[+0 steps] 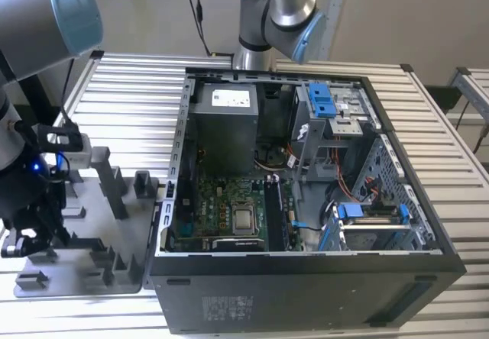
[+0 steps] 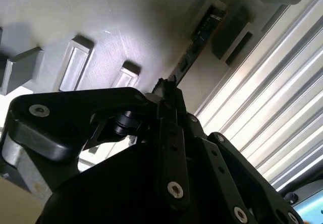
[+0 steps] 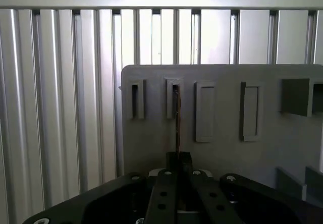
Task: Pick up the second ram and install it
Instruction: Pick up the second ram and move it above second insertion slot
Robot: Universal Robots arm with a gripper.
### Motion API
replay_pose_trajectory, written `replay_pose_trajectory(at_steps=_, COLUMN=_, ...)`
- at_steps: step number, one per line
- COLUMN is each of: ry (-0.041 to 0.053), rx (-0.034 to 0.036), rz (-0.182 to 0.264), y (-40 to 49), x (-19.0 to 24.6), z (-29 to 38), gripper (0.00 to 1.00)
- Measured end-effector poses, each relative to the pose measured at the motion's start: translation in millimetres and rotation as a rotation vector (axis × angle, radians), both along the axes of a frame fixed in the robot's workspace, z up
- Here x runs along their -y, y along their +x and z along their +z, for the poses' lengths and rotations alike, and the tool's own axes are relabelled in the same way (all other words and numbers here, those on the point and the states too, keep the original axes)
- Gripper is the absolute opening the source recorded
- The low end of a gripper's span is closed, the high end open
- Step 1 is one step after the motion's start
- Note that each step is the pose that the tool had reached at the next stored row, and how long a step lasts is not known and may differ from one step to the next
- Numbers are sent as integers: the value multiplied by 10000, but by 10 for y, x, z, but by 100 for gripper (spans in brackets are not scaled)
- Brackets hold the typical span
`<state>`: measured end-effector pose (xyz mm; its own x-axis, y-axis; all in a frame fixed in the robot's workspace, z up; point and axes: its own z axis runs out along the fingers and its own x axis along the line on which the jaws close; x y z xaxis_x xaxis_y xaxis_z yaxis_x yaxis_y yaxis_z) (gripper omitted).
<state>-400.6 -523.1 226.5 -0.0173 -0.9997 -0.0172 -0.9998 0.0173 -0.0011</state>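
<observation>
A plain, pale beige wall (image 1: 145, 11) closes the back of the room in the exterior view, and black cables (image 1: 197, 9) hang down in front of it. Below it lies a broad surface (image 1: 126, 98) of ribbed, silvery metal, with its grooves running across from the exterior view's left to its right. At the exterior view's right edge, set apart from it, stands a second ribbed top (image 1: 475, 87) of the same make. The light is soft and even. In both wrist views the slats (image 3: 60, 113) gleam in bright bands with dark grooves between.
</observation>
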Motion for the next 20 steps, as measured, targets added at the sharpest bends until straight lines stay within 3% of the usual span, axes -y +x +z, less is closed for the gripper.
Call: replay_pose_trajectory(at_steps=20, ry=0, rx=0, rz=0, y=0, x=0, z=248, gripper=14)
